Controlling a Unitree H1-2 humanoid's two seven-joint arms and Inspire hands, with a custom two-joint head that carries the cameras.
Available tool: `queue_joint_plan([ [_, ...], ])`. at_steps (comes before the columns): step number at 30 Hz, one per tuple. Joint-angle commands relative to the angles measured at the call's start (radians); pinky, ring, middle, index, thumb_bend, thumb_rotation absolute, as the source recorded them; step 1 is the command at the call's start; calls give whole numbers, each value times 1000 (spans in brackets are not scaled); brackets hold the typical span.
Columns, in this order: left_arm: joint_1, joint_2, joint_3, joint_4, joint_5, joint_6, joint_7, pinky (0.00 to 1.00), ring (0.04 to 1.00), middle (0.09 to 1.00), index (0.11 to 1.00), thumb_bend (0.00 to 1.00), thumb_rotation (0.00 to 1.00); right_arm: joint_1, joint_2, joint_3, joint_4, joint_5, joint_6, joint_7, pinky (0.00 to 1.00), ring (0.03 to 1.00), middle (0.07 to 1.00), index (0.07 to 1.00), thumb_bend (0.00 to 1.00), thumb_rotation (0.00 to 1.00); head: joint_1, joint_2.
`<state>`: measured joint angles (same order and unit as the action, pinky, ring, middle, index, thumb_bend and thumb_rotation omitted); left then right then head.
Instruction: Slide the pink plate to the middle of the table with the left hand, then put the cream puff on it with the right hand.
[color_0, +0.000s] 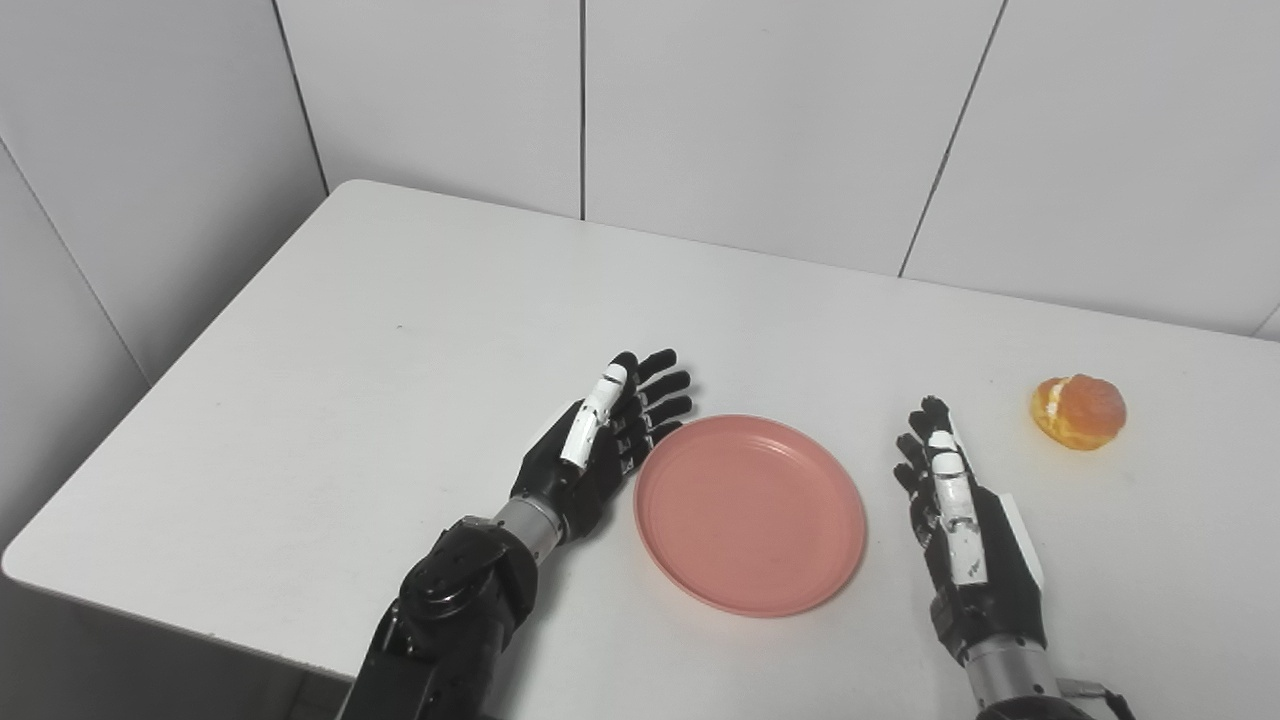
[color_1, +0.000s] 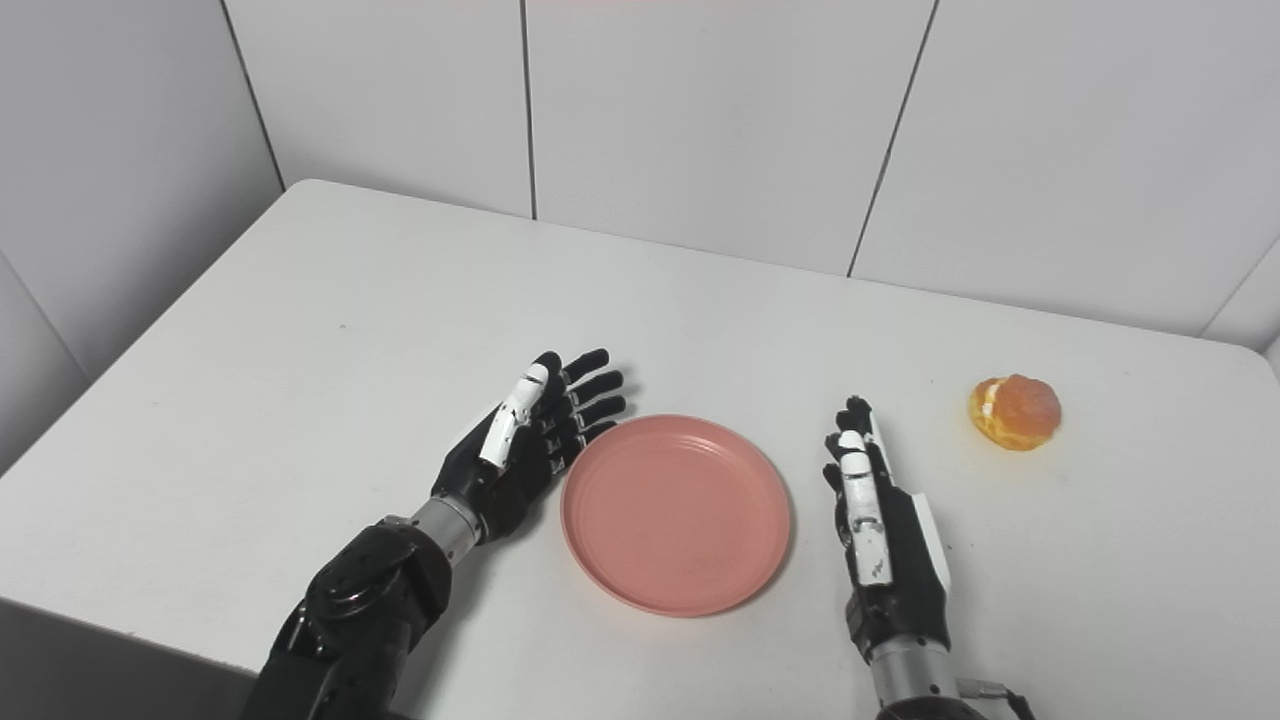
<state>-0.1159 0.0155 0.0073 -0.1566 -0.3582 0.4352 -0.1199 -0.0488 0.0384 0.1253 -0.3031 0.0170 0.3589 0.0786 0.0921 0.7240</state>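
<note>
Your left hand (color_0: 598, 440) is resting open against the plate (color_0: 750, 512) rim, maybe touching. Push sideways gently; your right hand (color_0: 960, 520) is waiting open, empty, below the puff (color_0: 1079, 411).

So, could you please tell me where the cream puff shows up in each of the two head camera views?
Left eye view: the cream puff lies on the table at the right, near the picture's right edge.
Right eye view: the same puff sits a little further in from the right edge.
Shared landmark: in both views it lies beyond and to the right of the right hand, with the pink plate on that hand's other side.
</note>
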Motion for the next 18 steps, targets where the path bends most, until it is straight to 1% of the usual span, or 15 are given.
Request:
queue_joint_plan([
  [1,-5,-5,7,-13,11,-51,-4,925,916,921,902,419,1000,-30,11,6,-32,-6,-29,-3,999,987,1000,999,358,1000,-21,2],
  [2,-3,-6,10,-8,14,-61,-2,926,916,922,902,420,1000,-30,10,7,-31,-10,-30,-4,999,986,999,998,359,1000,-25,2],
  [3,-1,-8,13,-6,25,-72,5,926,917,922,903,420,1000,-32,9,9,-32,-17,-25,-7,998,985,999,998,360,1000,-44,3],
  [4,1,-10,16,-4,33,-79,9,924,916,922,903,419,1000,-33,9,10,-33,-21,-20,-9,991,981,995,995,369,1000,-44,3],
  [7,5,-18,20,-4,56,-92,24,920,913,920,902,420,1000,-38,14,5,-33,-20,-10,-14,984,979,992,992,371,1000,-68,-1],
  [11,15,-28,28,-7,63,-95,35,928,913,918,902,426,1000,-44,9,2,-26,-23,-33,-13,993,986,1000,1000,362,1000,-96,-5],
  [13,20,-28,29,-3,71,-107,34,937,919,921,906,428,1000,-47,10,0,-29,-25,-38,-15,994,985,1000,1000,367,1000,-104,-4],
  [15,24,-29,30,1,78,-122,34,943,924,925,908,434,1000,-54,10,-3,-39,-27,-30,-18,997,983,1000,998,371,1000,-107,-3],
  [18,30,-37,30,-1,92,-133,45,939,921,921,900,441,1000,-67,4,-8,-56,-33,-22,-20,990,979,999,997,370,1000,-129,-7],
])
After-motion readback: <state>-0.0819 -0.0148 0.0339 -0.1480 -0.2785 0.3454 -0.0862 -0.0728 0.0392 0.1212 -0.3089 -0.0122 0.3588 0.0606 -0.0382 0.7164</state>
